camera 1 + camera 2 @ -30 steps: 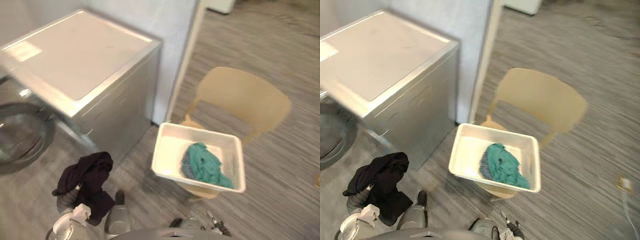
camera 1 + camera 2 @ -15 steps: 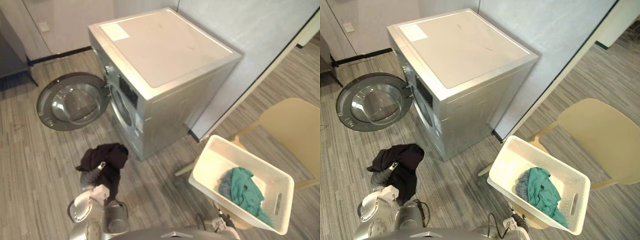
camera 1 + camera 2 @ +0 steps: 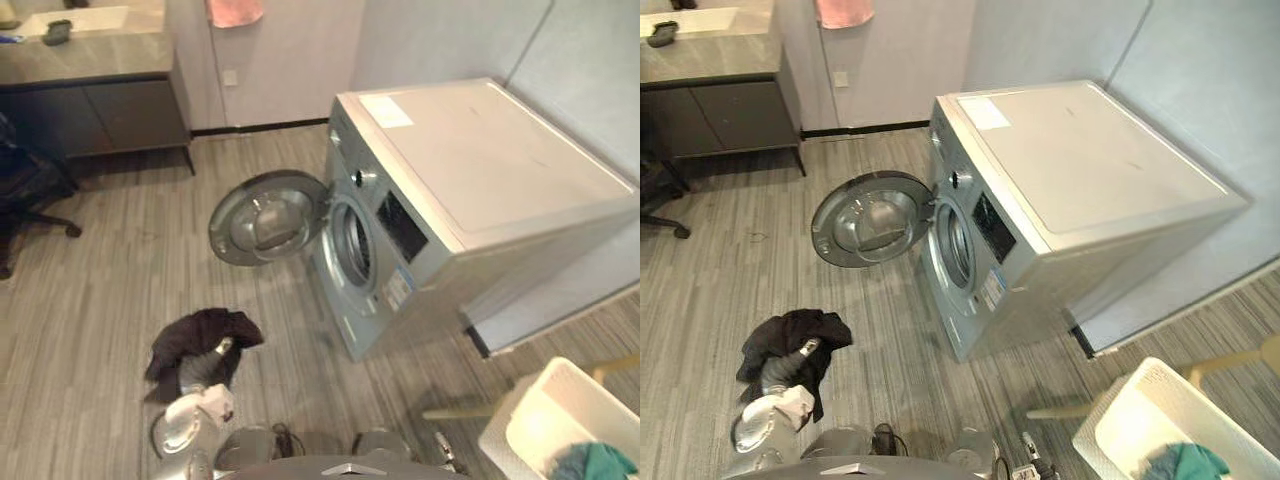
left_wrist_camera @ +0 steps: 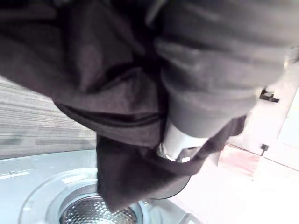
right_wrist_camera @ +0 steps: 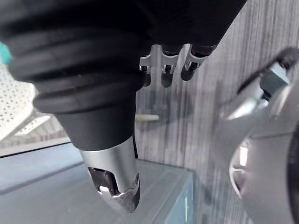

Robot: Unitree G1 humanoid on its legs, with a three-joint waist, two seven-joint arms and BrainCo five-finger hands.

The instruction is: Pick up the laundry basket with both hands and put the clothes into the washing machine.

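My left hand (image 3: 204,368) is low at the left, shut on a dark garment (image 3: 198,338) that drapes over it; the left wrist view has the cloth (image 4: 117,107) wrapped round the thumb (image 4: 176,145). The silver washing machine (image 3: 1080,160) stands right of centre with its round door (image 3: 868,220) swung open and its drum opening (image 3: 958,245) facing left. The white laundry basket (image 3: 1140,425) sits at the lower right on a beige chair (image 3: 1230,362), with a teal garment (image 3: 1185,463) inside. My right hand (image 5: 163,70) hangs over the floor, fingers relaxed, holding nothing.
A grey counter over a dark cabinet (image 3: 90,95) lines the far left wall, with a pink towel (image 3: 236,10) hanging beside it. A black office chair (image 3: 25,195) stands at the left edge. Striped grey floor (image 3: 120,270) lies between me and the washer door.
The camera has swung left, so the washer now sits to the right and the basket at the lower right corner. My left hand still holds the dark garment.
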